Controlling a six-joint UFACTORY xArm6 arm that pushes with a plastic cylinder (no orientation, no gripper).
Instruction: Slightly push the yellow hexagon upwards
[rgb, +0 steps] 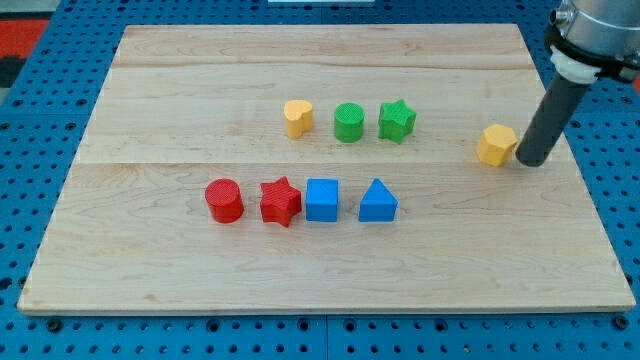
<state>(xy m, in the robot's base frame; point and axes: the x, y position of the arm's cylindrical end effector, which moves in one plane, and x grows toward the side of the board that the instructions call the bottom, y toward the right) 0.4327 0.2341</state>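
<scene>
The yellow hexagon (496, 144) sits on the wooden board (320, 260) toward the view's right. My tip (529, 160) rests on the board just to the hexagon's right and a little below its middle, close to it or touching it. The dark rod rises from the tip toward the view's top right.
A yellow heart (298, 117), a green cylinder (348, 122) and a green star (396, 120) form a row left of the hexagon. Below them stand a red cylinder (224, 200), a red star (281, 201), a blue cube (322, 199) and a blue triangle (377, 201).
</scene>
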